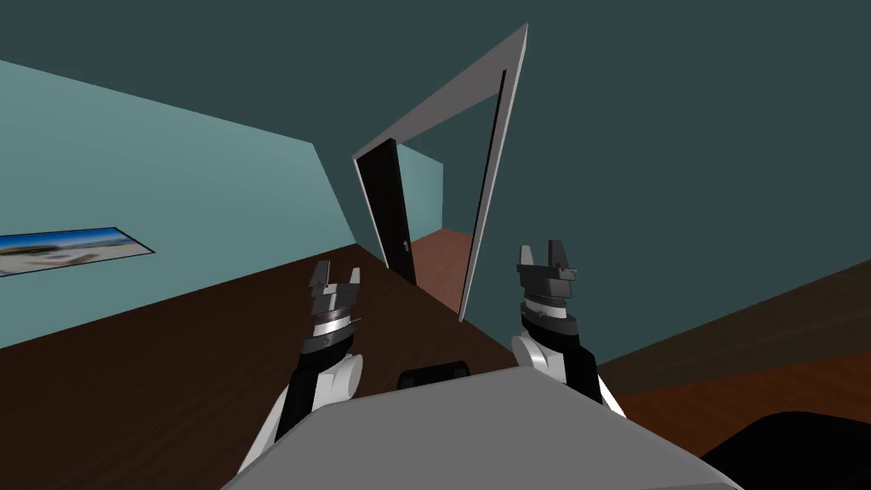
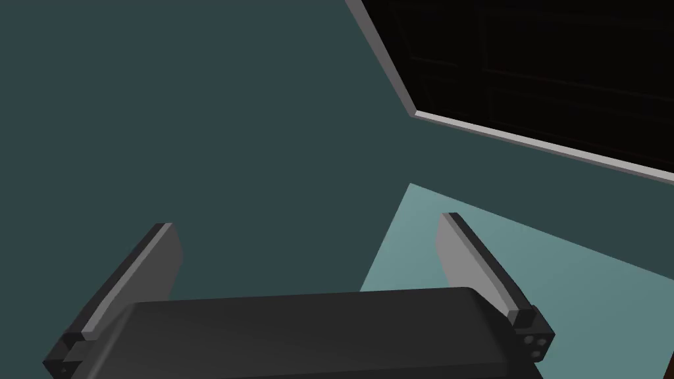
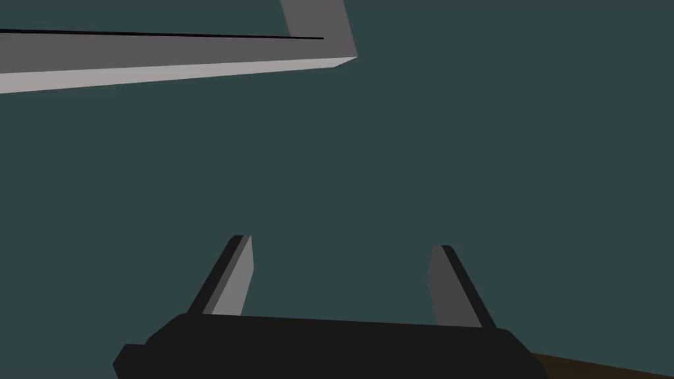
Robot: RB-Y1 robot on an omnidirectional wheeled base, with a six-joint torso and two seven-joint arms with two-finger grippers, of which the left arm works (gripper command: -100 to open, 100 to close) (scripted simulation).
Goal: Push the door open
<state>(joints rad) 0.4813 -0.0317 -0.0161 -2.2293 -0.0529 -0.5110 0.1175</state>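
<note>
Door, a near-black flat panel, hangs at the left jamb of the tall grey door frame, seemingly already angled inward, well apart from both grippers. We judge it rigid, hinged, fairly heavy and not fragile. No grasp is needed: press the flat face near the small pale handle, away from the hinges.

The left gripper and right gripper are both spread wide and empty.

The head view gives the handle and the reddish-brown floor beyond. The left wrist view adds faint panel lines on the dark face. The right wrist view gives the frame corner against the dark teal wall.
</note>
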